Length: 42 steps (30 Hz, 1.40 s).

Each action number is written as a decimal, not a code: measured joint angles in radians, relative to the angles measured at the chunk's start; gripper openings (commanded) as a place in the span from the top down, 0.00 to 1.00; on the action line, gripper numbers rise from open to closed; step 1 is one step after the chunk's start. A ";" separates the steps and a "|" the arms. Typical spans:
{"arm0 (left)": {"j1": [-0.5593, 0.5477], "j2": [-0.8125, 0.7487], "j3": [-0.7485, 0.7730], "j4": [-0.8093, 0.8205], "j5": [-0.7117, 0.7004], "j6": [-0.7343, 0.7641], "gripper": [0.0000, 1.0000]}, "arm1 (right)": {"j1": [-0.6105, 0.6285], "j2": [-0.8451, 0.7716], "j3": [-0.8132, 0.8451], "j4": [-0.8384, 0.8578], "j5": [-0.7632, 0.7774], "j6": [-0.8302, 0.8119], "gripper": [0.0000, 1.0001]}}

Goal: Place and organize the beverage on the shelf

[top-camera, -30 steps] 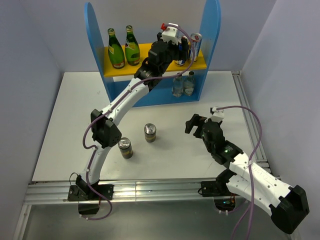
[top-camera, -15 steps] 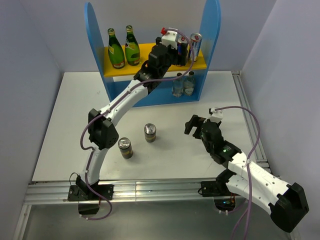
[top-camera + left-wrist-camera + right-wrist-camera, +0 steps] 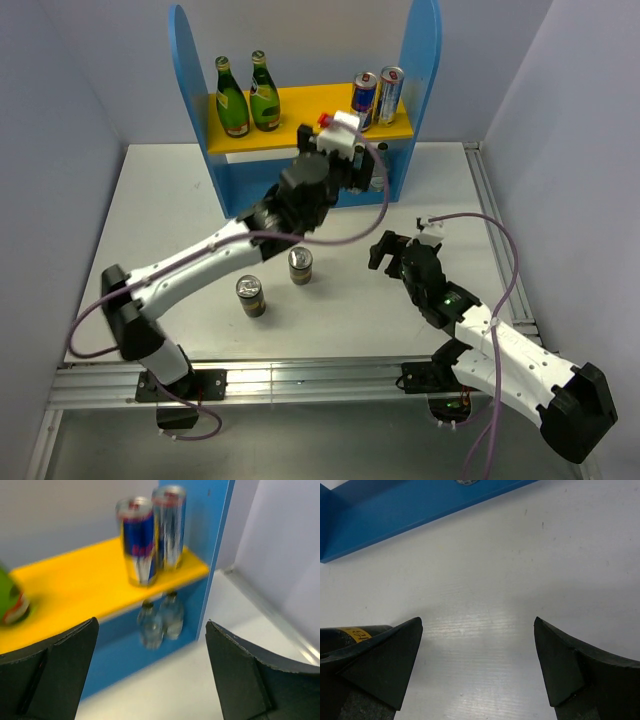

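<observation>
Shelf (image 3: 310, 105) stands at the far edge of the table (image 3: 150, 230) in the top view, 2 green bottles (image 3: 232, 100) left and 2 tall cans (image 3: 364, 98) right on its yellow board, 2 short cans (image 3: 300, 265) on the table in front; the left gripper (image 3: 358, 162) hangs before the shelf and the right gripper (image 3: 390, 245) over the table. From the left wrist, its fingers (image 3: 55, 670) gape wide and empty, facing the tall cans and 2 clear bottles (image 3: 172, 615) on the lower level beneath them. From the right wrist, those fingers (image 3: 380, 655) are spread too, only bare table between them.
</observation>
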 measured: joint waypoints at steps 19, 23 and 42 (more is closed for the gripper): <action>-0.779 -0.305 -0.537 -1.118 -0.661 -1.344 0.01 | 0.296 0.167 0.013 0.180 -0.146 -0.153 0.00; -0.851 -0.174 -0.558 -1.252 -0.647 -1.584 0.01 | 0.346 0.238 0.050 0.181 -0.125 -0.163 0.00; -0.850 -0.750 -1.083 -0.992 -0.688 -1.559 0.01 | 0.471 0.671 0.290 0.264 -0.064 -0.182 0.00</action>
